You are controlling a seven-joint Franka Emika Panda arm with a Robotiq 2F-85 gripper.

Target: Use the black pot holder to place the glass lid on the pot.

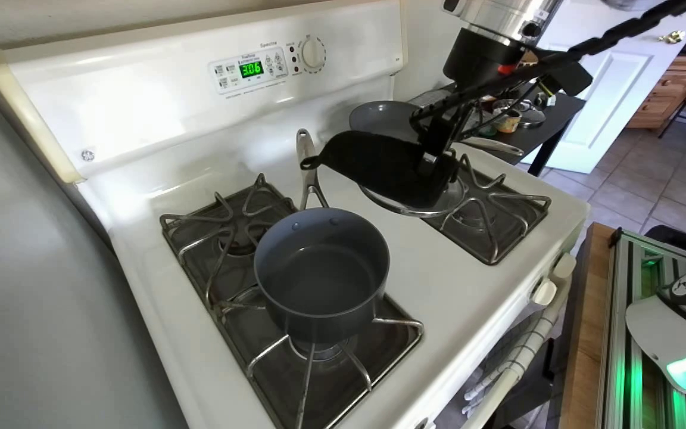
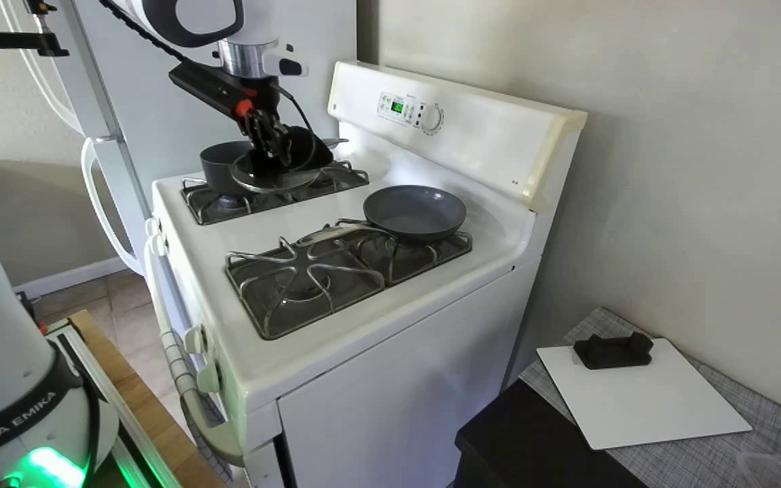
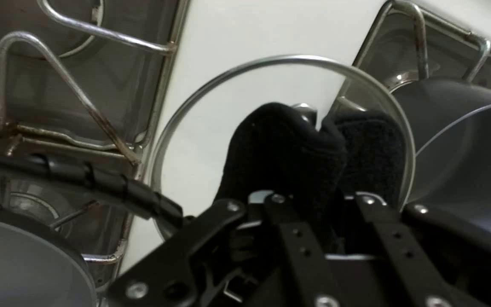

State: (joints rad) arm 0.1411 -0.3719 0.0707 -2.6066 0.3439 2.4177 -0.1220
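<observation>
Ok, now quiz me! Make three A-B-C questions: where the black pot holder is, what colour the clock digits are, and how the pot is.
1. Where is the black pot holder?
A) On the floor
B) In the oven
C) In the jaws

2. What colour are the clock digits?
A) Green
B) Red
C) Blue

3. How is the pot?
A) Upside down
B) Uncovered
C) Lying on its side

Right letters:
1: C, since the wrist view shows its black cloth bunched between them.
2: A, since they glow green in an exterior view.
3: B, since an exterior view shows its inside bottom, and the glass lid is off it.
</observation>
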